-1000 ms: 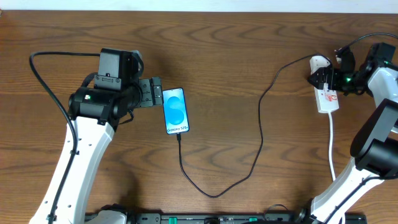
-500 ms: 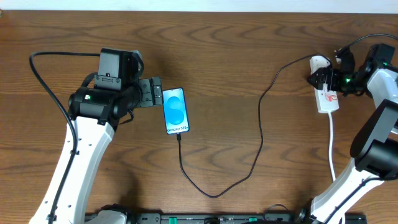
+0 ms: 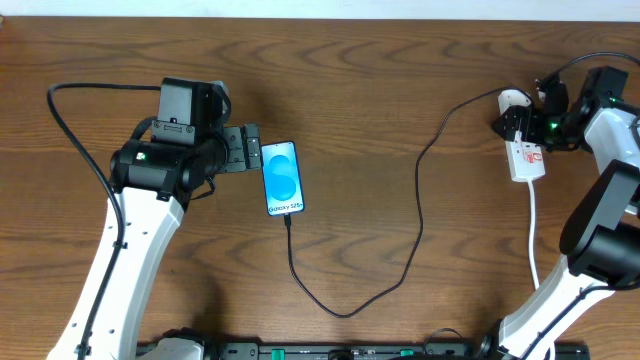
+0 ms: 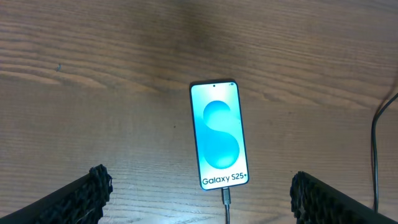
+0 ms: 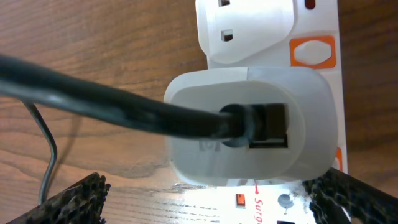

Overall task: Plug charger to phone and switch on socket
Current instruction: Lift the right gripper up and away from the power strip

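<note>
Left pincer (image 3: 252, 148) hung wide open just beside the phone (image 3: 282, 178), gripping nothing. That phone lay flat on the bench (image 3: 380, 60), screen up, long axis running far-to-near, its port end toward the near edge with the charger (image 3: 418, 200) plugged in. Right pincer (image 3: 518, 124) stood equally wide above the socket (image 3: 527, 160), jaws either side of a white plug (image 5: 249, 124) seated at the strip's middle. The strip also lay lengthwise far-to-near.

Overhead, the right pincer (image 3: 512, 124) covers the middle of the socket (image 3: 527, 161). From the left wrist, the charger (image 4: 227, 203) is cut off at 6 o'clock of the phone (image 4: 219, 134).
</note>
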Action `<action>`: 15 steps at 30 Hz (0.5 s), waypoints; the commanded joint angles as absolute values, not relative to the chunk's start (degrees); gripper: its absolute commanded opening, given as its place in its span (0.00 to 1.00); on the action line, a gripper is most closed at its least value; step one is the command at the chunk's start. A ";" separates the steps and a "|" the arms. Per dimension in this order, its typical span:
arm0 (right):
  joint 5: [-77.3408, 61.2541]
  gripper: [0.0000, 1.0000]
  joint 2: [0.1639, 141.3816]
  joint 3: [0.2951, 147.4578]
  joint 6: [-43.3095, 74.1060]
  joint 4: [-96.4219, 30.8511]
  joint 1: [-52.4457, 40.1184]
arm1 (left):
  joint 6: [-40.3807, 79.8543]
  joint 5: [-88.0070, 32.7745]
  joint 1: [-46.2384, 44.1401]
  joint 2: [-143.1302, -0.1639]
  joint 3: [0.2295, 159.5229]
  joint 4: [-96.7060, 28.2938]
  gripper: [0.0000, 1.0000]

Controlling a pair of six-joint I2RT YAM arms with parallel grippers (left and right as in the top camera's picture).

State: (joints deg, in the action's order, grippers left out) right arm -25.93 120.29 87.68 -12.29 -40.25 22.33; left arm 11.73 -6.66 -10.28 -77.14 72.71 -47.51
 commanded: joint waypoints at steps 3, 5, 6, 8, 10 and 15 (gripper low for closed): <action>-25.56 0.99 122.26 89.08 -8.58 -44.80 23.07 | 10.72 -5.72 -10.37 -77.10 73.63 -47.55 0.94; -24.88 0.99 122.26 90.30 -8.58 -46.04 23.75 | 10.72 -5.72 -10.37 -77.10 73.63 -47.55 0.94; -24.32 0.99 122.26 91.15 -8.58 -47.00 24.12 | 10.72 -5.72 -10.37 -77.10 73.63 -47.55 0.94; -23.73 0.99 122.26 92.92 -8.58 -48.84 24.69 | 10.74 -5.72 -10.37 -77.10 73.63 -47.55 0.94; -22.70 0.99 122.26 94.94 -8.58 -51.09 25.06 | 10.72 -5.72 -10.37 -77.10 73.63 -47.55 0.94; -18.20 0.99 122.26 99.85 -8.58 -56.88 25.15 | 10.74 -5.72 -10.37 -77.10 73.63 -47.55 0.94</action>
State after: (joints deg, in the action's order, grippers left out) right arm -21.63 121.91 96.14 -9.26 -55.31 25.02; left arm 11.73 -6.66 -10.28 -77.14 72.71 -47.51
